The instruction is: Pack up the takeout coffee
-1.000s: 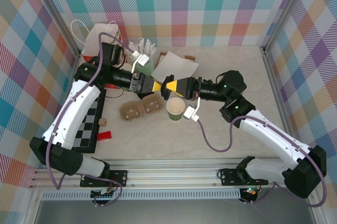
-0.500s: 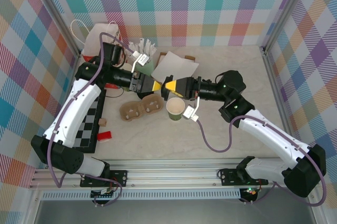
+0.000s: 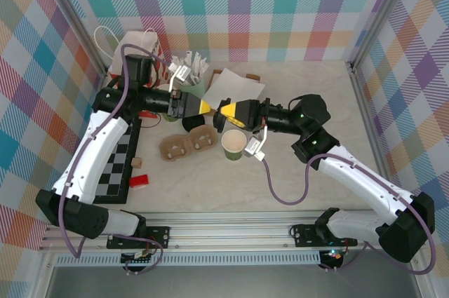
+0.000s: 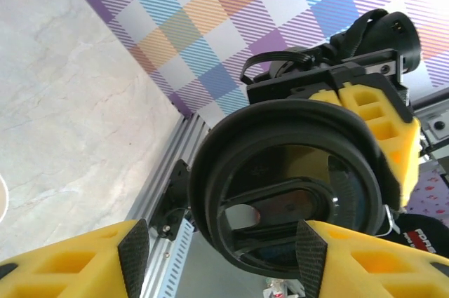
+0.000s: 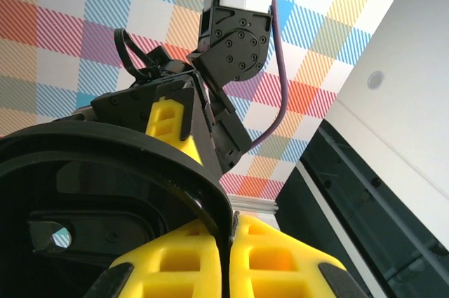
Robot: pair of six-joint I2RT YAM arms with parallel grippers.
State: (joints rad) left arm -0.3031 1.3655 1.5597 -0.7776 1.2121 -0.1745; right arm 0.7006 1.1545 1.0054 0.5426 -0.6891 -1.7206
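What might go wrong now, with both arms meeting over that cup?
The right gripper pinches the black lid only at its rim; such a thin hold may let it twist or drop.
The left gripper stands open with its fingers either side of the lid, so a stray move could knock it loose.
The open cup stands lidless close to the right arm's hanging cable, which could tip it.

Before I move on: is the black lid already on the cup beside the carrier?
No: the cup stands open-topped, and the right gripper pinches the black lid by its rim.
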